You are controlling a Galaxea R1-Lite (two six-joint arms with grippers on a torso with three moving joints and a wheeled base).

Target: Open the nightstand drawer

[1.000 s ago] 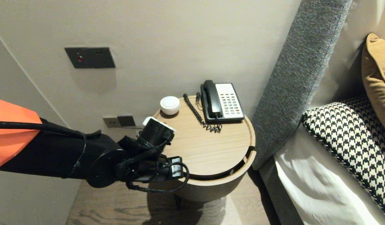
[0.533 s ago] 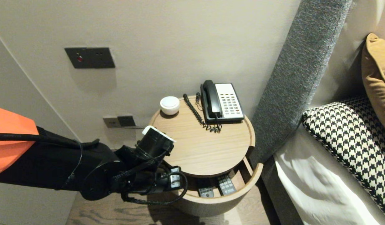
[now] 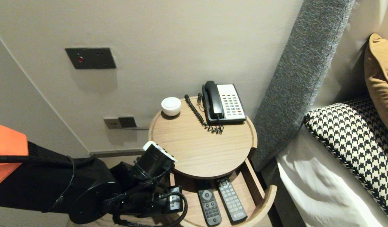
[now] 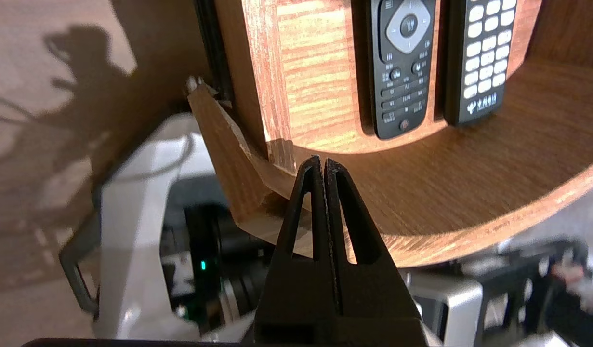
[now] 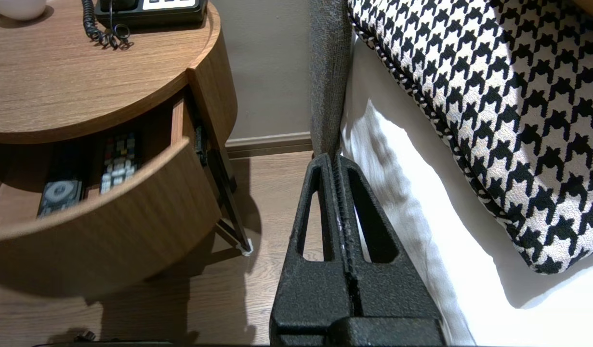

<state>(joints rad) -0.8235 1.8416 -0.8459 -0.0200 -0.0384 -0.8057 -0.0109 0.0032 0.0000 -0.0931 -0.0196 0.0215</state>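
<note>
In the head view's lower left, the left end effector (image 4: pixel 322 161), clenched on nothing, sits with its tips hooked inside the curved front of the drawer (image 4: pixel 469 202), probably for pulling; the drawer juts from under the round desk (image 3: pixel 206 148) at bottom centre, baring two remotes (image 3: pixel 209 206), while the right end effector (image 5: pixel 338 159), also clenched empty, idles beside the bed (image 5: pixel 397 193).
</note>
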